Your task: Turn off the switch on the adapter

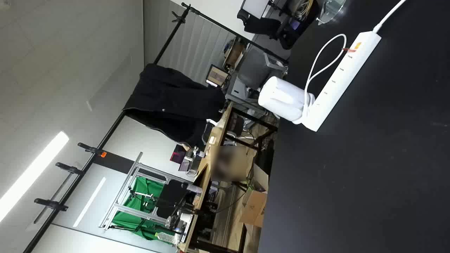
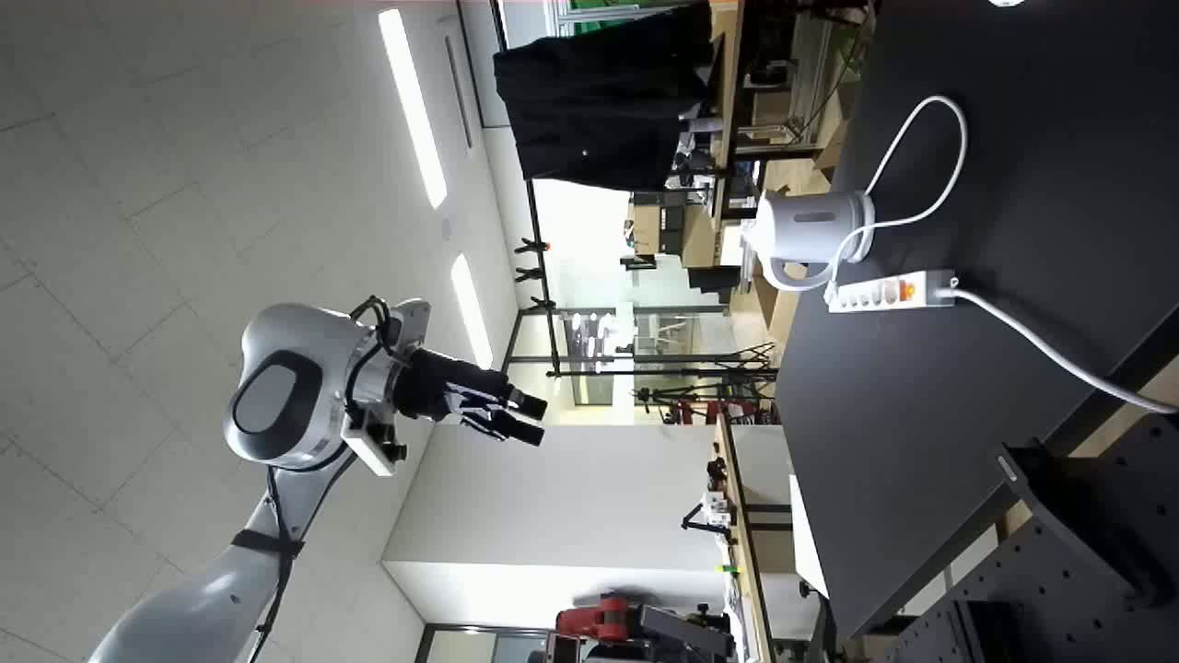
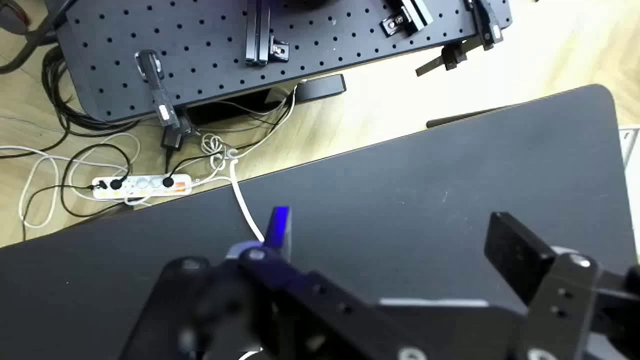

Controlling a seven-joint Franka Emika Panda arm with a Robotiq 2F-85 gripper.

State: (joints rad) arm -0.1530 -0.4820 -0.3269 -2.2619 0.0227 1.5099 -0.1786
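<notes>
The adapter is a white power strip (image 1: 340, 81) lying on the black table; it also shows in an exterior view (image 2: 870, 296). Its orange switch (image 2: 906, 291) glows at the end near the thick cable. The switch is also visible, smaller, in an exterior view (image 1: 358, 45). A white kettle (image 2: 815, 228) stands beside the strip, its cord plugged in at the far end. My gripper (image 2: 534, 419) is high above the table, well apart from the strip. In the wrist view the gripper's fingers (image 3: 395, 240) are wide apart with nothing between them. The table's strip is hidden there.
The kettle's looped cord (image 2: 958, 157) and the strip's thick white cable (image 2: 1059, 354) cross the table (image 3: 450, 190). A perforated base plate (image 3: 215, 55) with clamps borders it. Another power strip (image 3: 142, 186) with tangled cables lies on the floor. A transparent object (image 1: 332, 10) sits near the table's edge.
</notes>
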